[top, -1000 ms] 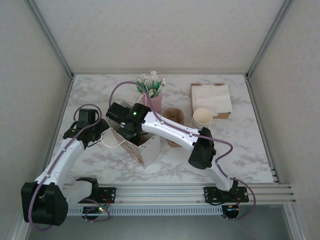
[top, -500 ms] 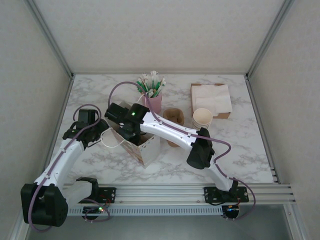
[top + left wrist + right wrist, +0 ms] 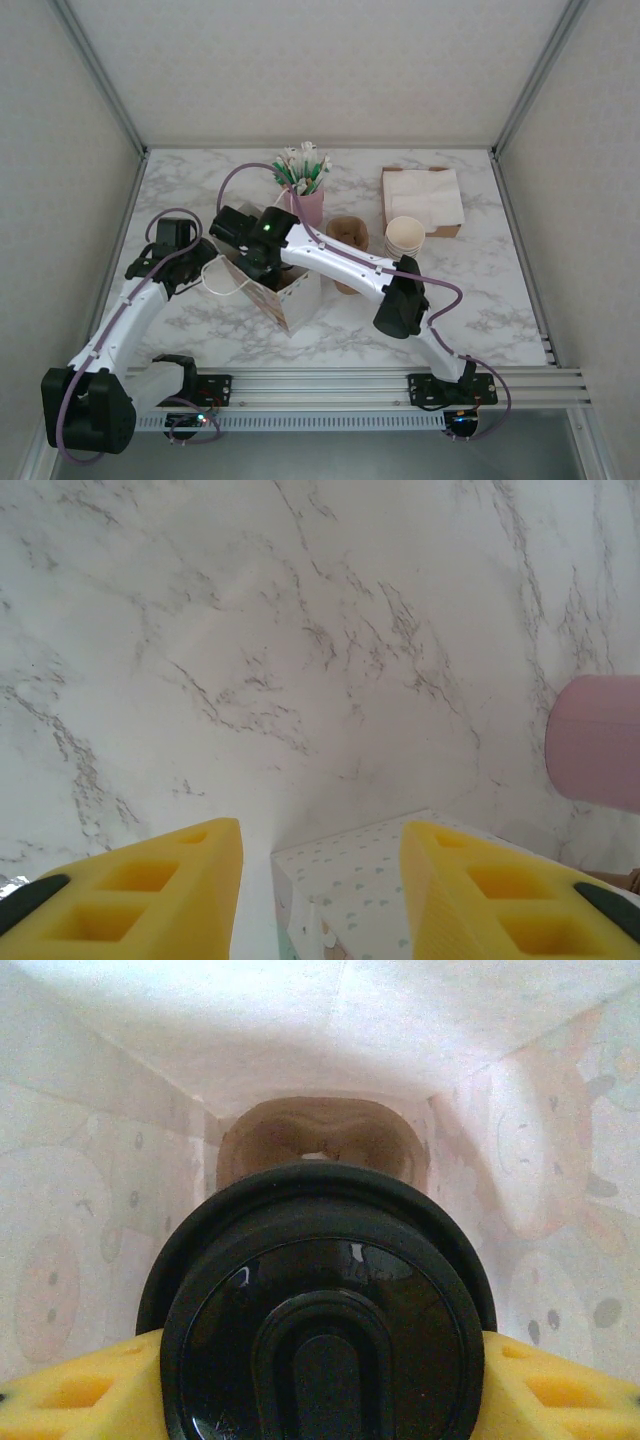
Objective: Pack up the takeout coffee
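Black-lidded takeout coffee [image 3: 318,1310] stands upright inside the patterned bag [image 3: 560,1160].

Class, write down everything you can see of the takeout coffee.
Seen from above in the right wrist view, the takeout coffee shows a round, glossy black plastic lid with a raised oval tab; its cup body is hidden beneath. It stands upright, gripped at the lid's rim by the right tool's yellow fingers, inside a printed paper bag, over a brown insert.
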Controlling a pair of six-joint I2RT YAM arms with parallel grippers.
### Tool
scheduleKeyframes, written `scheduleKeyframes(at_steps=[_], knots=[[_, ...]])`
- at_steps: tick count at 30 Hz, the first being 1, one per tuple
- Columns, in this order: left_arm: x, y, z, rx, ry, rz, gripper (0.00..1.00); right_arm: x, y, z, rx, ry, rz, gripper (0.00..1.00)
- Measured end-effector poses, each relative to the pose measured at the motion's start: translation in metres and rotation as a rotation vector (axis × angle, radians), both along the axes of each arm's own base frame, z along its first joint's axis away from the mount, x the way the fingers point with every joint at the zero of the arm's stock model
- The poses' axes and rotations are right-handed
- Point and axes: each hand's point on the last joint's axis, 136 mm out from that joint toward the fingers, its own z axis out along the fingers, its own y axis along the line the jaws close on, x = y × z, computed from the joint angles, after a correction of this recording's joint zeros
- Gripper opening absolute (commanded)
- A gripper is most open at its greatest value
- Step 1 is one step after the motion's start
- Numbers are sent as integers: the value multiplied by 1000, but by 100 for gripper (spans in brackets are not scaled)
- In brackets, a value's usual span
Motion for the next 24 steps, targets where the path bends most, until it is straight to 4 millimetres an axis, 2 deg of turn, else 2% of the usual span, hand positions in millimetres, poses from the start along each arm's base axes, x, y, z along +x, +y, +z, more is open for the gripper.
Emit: scheduleKeyframes(at_steps=[5,17,24], knots=[[-1,0,-1,2,4,-2,45,5,-11,2,-43,-28,-13,53],[1,0,1,2,2,-2,45,15,-15,13,-51,-95,-20,53],[2,0,-1,3,11,-2,45,20,-8,-2,-27,-87,-27,52]])
